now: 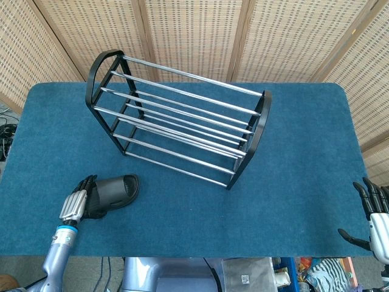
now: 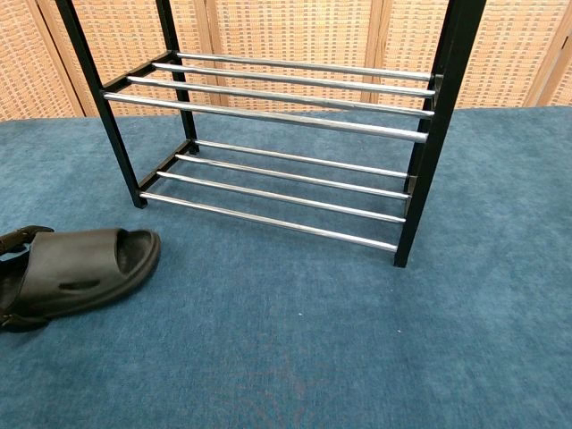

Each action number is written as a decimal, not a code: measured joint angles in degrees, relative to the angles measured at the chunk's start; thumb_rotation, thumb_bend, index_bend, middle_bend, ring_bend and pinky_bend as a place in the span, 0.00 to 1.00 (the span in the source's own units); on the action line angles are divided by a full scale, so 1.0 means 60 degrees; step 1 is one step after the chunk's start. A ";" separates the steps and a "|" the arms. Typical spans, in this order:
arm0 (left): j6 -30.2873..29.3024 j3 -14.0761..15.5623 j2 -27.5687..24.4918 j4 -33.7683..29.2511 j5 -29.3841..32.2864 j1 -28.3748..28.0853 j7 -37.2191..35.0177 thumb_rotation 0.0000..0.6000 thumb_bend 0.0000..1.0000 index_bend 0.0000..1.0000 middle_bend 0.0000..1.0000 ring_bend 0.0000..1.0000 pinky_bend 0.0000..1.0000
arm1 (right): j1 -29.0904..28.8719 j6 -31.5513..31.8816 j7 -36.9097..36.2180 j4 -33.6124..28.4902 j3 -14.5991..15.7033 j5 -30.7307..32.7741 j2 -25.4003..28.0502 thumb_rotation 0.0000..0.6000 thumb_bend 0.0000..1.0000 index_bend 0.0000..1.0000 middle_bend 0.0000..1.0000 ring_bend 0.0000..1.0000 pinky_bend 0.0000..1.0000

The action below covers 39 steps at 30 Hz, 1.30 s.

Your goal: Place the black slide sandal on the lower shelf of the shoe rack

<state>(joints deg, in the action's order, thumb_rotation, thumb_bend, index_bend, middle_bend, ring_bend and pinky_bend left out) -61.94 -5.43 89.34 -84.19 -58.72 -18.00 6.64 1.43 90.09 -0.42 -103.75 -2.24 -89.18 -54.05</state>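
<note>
The blue-carpeted table [image 1: 304, 158] carries the shoe rack [image 1: 179, 118] and, seemingly flat, the black slide sandal [image 1: 115, 191].

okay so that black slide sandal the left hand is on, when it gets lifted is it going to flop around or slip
The black slide sandal looks moulded in one thick piece, so it will probably hold its shape, bending slightly. It seems light for its size. The left hand wraps only the heel end, so the toe may droop or swing; the matte surface probably grips well.
</note>
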 measured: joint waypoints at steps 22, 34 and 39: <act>-0.1580 -0.0147 -0.0491 -0.1309 -0.2351 0.0459 -0.1835 1.00 0.54 0.32 0.38 0.32 0.47 | -0.0029 -0.0077 0.0141 -0.0021 0.0021 0.0016 -0.0044 1.00 0.00 0.00 0.00 0.00 0.00; -0.1271 -0.1633 0.0023 -0.2413 0.0256 -0.0824 0.1513 1.00 0.54 0.32 0.38 0.32 0.47 | -0.0089 -0.0209 0.0212 -0.0012 0.0002 0.0123 -0.0074 1.00 0.00 0.00 0.00 0.00 0.00; -0.1314 -0.2361 0.0574 -0.2527 0.2382 -0.1728 0.3287 1.00 0.54 0.32 0.38 0.32 0.47 | -0.0123 -0.0279 0.0195 0.0008 -0.0016 0.0192 -0.0075 1.00 0.00 0.00 0.00 0.00 0.00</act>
<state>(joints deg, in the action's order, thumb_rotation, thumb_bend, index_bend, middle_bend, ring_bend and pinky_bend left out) -69.82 -19.60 92.78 -99.35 -44.43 -28.36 26.36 0.69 88.42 0.75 -103.70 -2.34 -88.03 -54.50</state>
